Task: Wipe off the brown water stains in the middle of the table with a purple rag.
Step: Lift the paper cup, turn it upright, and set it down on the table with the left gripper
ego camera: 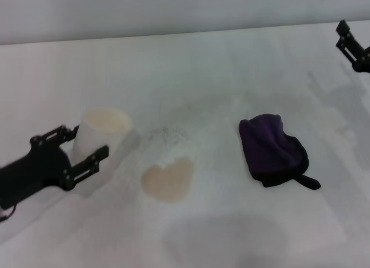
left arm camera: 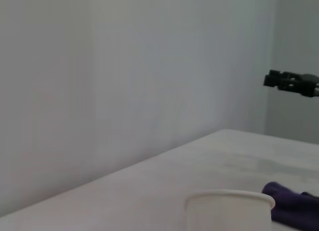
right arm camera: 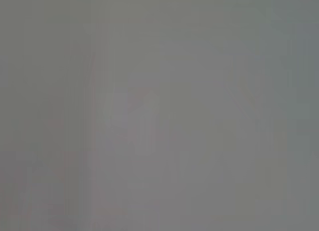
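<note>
Risk noted: left hand, fingers closed on paper cup at 9 o'clock of brown water stains, could tip it; purple rag untouched; right hand open.

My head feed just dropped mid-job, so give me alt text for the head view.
A tan brown water stain sits mid-table, unwiped, with the purple rag lying untouched to its right. The left end effector is closed on a white paper cup left of the stain; the right end effector hangs at the far right edge.
</note>
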